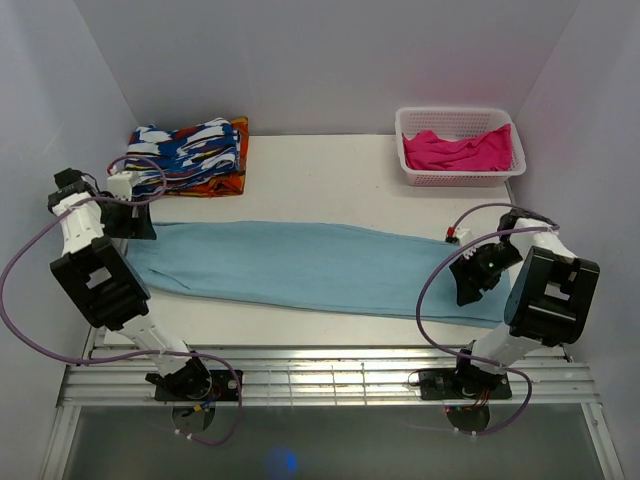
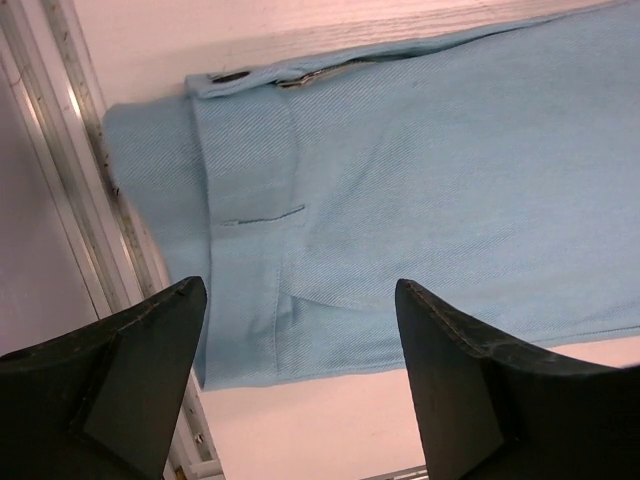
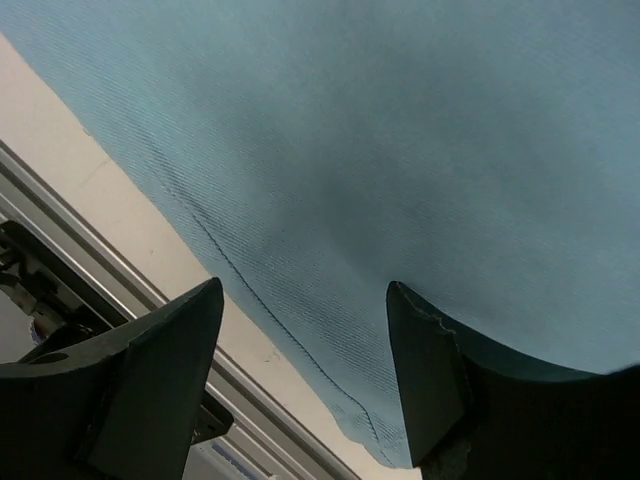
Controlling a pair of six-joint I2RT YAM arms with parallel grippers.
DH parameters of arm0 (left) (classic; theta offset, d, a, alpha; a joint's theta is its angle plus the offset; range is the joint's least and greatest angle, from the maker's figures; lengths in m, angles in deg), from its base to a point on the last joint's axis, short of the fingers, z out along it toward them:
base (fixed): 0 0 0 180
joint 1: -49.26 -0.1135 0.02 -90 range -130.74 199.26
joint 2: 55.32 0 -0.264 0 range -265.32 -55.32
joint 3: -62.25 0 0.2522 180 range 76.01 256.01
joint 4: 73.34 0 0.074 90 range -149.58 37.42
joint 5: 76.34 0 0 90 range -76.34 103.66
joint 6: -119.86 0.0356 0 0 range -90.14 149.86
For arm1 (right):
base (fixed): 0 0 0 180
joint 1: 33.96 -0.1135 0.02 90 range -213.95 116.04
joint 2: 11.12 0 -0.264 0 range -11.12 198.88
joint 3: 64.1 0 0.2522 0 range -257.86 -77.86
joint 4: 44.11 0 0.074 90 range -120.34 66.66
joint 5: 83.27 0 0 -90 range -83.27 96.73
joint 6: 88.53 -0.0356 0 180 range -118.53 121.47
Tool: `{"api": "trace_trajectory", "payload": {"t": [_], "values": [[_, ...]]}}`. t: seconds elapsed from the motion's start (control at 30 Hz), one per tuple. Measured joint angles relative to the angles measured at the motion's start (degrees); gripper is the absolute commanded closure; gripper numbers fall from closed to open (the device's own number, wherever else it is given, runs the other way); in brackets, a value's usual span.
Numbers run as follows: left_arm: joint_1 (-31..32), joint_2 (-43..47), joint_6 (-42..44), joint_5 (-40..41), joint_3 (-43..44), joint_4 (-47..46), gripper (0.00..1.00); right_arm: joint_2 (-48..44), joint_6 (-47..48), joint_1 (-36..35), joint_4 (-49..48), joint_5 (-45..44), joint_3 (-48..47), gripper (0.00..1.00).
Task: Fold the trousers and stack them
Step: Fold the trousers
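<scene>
- the trousers (image 1: 310,265) lie flat as one long light-blue strip across the middle of the white table (image 1: 320,170), waist end at the left, leg end at the right.
- in the top view the right arm covers the far leg end, and the left gripper (image 1: 128,218) sits over the waist corner, so neither end shows whole there.
- the left wrist view shows the waistband, with a button and fly, near the table's railed edge. its black fingers (image 2: 150,350) stand wide apart with cloth and table seen past them. their bases are cut off by the frame.
- the right gripper (image 1: 470,272) hangs over the leg end. its fingers (image 3: 160,360) are also spread wide, gripping nothing.
- whether any fingertip touches the cloth is hard to tell.
- counted: one pair of trousers, two arms, one white basket (image 1: 460,178) at the far right holding one pink garment (image 1: 460,150), and one folded patterned cloth (image 1: 190,155) at the far left, its layers unclear.
</scene>
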Motion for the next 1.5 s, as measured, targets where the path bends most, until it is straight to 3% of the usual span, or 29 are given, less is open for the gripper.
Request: {"api": "trace_trajectory", "payload": {"t": [0.13, 0.33, 0.53, 0.67, 0.83, 1.1, 1.27, 1.4, 1.5], "values": [[-2.9, -0.3, 0.5, -0.7, -0.4, 0.0, 0.18, 1.3, -0.4, 0.3, -4.3, -5.0, 5.0, 0.32], [-2.7, 1.6, 7.8, -10.5, -3.5, 3.0, 0.18, -1.8, 2.7, 0.8, -7.2, -6.6, 7.8, 0.37], [11.1, 8.6, 9.1, -17.3, -7.3, -0.4, 0.21, -2.1, 8.3, 1.7, -0.9, -6.3, 2.9, 0.34], [24.6, 10.8, 5.4, -18.4, -12.4, -10.3, 0.26, -0.7, 7.7, 1.7, 4.1, 1.6, -14.9, 0.33], [39.8, 9.4, 3.6, -16.3, -22.9, -19.4, 0.34, 2.2, -5.2, -1.3, -0.6, 14.7, -31.7, 0.38], [51.5, 8.2, 7.1, -11.3, -34.9, -24.6, 0.43, 7.1, -32.7, -11.1, -21.0, 25.2, -29.0, 0.5], [60.5, 13.0, 8.9, -7.9, -40.4, -28.7, 0.37, 10.4, -43.4, -19.5, -30.8, 26.7, -26.7, 0.51], [62.9, 15.4, 6.7, -7.9, -41.1, -27.8, 0.26, 14.8, -48.3, -26.5, -37.4, 27.5, -27.3, 0.51], [58.6, 16.7, 3.0, -8.5, -37.8, -26.6, 0.25, 20.2, -51.9, -31.1, -41.0, 28.3, -30.0, 0.51]]}}
